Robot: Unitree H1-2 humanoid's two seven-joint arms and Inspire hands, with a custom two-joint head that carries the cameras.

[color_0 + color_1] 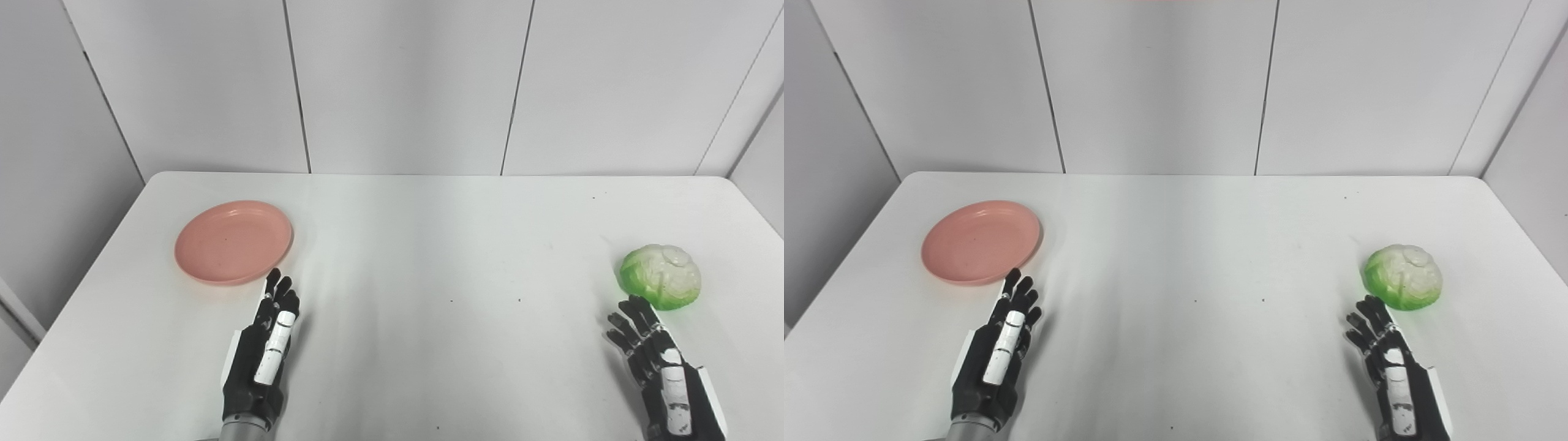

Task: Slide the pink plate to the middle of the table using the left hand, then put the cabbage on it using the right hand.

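Nothing's really started yet. Closest to the camera, the left hand (264,349) rests low over the table (429,257) with fingers straight and together, tips just short of the plate, holding nothing. The right hand (658,367) is spread a bit, empty, fingertips maybe touching the cabbage (660,276), hard to tell. Farther back the pink plate (233,241) sits off left, so both steps remain.

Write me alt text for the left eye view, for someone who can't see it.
A pink plate sits on the left of a white table and a green cabbage on the right, both untouched. The robot's left hand lies open just short of the plate, the right hand open just short of the cabbage.
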